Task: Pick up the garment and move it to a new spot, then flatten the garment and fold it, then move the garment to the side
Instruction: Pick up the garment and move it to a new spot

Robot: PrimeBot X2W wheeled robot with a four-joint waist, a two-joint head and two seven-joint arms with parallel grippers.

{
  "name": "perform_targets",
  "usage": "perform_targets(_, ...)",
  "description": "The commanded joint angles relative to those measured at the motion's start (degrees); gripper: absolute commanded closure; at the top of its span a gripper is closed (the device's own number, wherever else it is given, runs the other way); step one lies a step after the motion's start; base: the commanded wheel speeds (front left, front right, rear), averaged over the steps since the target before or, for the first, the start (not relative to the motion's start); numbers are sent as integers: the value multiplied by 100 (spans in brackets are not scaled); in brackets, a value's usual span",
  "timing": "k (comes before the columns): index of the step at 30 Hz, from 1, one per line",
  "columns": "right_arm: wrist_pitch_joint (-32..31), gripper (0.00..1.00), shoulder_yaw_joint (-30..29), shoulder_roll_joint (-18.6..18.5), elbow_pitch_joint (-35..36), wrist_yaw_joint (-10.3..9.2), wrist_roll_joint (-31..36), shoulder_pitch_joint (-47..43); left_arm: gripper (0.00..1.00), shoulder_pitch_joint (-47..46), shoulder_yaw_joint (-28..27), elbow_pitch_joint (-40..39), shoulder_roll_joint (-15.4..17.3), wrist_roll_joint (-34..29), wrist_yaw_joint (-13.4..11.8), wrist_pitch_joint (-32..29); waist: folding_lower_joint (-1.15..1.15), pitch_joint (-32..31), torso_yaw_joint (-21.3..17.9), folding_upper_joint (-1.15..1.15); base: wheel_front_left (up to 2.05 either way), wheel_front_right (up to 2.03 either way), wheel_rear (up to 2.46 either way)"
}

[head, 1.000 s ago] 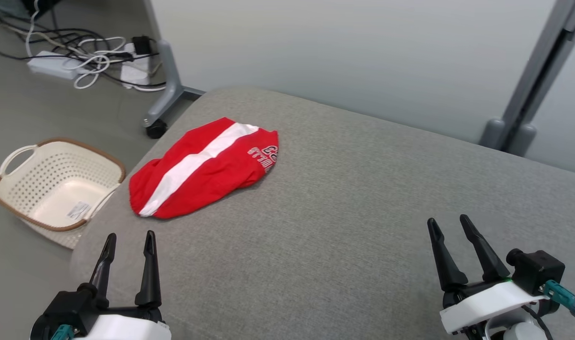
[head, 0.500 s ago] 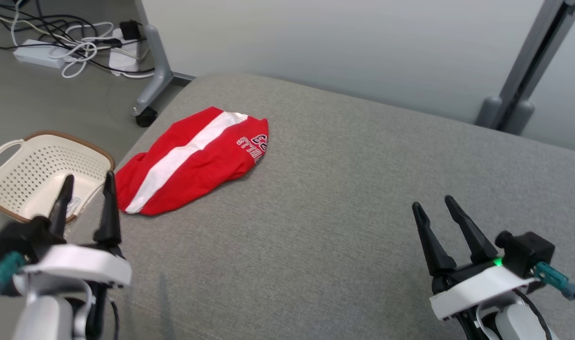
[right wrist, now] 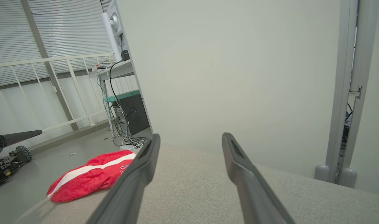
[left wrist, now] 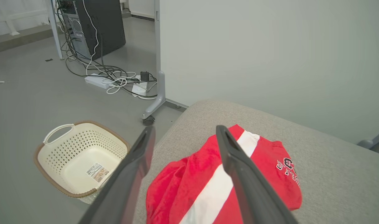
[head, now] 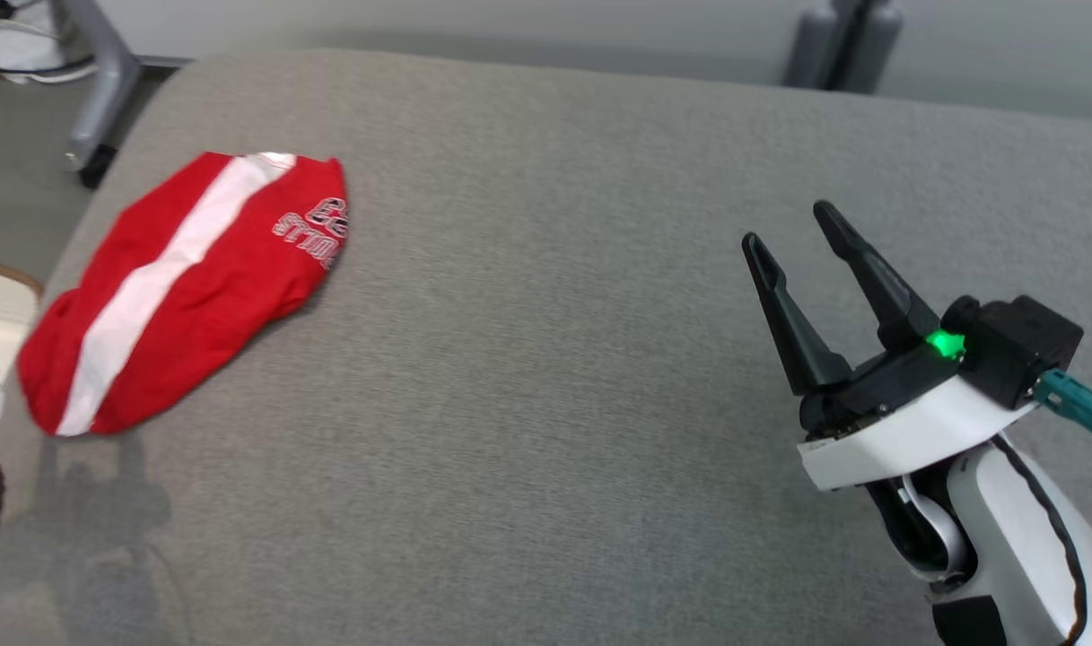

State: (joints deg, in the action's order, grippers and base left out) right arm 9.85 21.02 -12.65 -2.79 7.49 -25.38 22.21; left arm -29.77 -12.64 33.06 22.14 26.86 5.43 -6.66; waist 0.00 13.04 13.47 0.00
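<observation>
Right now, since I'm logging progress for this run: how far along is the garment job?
Done: nothing visibly. The red garment lies bunched, not flattened, near the grey cushion's left corner. In hand: nothing is held. The left gripper points at the garment with its fingers apart, and the right gripper hangs open over bare cushion. Left: picking up, moving, flattening, folding and setting aside.

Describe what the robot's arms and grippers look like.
The right gripper has two long tapered black fingers, a white wrist shell, a green light, a black camera block with a teal plug, and a black cable. The left gripper has matching fingers.
</observation>
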Motion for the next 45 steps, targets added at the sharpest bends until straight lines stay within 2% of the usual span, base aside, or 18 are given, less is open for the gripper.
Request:
perform_targets(1,-36,0,4,-49,67,1,13,133,0,-236,-77,351,144,78,22,-22,0,470,-484,0,0,0,0)
perform_targets(9,-33,0,-57,-127,156,1,19,329,0,-743,-168,1880,452,315,101,-147,0,824,-927,0,0,0,0)
perform_targets(16,36,0,-72,-129,118,1,-28,311,0,-808,150,2902,302,561,201,-1292,0,860,-1023,0,0,0,0)
perform_targets(17,47,0,-74,-129,103,1,-30,307,12,-801,192,2963,282,589,210,-1378,0,856,-1024,0,0,0,0)
perform_targets(19,65,0,-94,-117,71,1,-32,300,78,-814,272,2986,281,662,212,-1466,0,834,-1012,0,0,0,0)
perform_targets(20,65,0,-94,-117,71,1,-32,300,78,-814,272,2986,281,662,212,-1466,0,834,-1012,0,0,0,0)
perform_targets(21,79,0,-104,-108,60,1,-36,301,100,-822,318,2915,305,716,214,-1463,0,819,-1001,0,0,0,0)
perform_targets(28,201,0,-96,-34,-102,1,-96,252,100,-774,838,2338,664,900,212,-1070,0,533,-921,0,0,0,0)
perform_targets(37,416,0,-268,106,-444,1,-229,-60,100,-762,1832,1214,1196,1012,207,-849,0,-273,-981,0,0,0,0)
perform_targets(45,495,0,-385,233,-654,1,-300,-434,100,-678,2636,-99,1295,1024,208,-1133,0,-878,-1206,0,0,0,0)
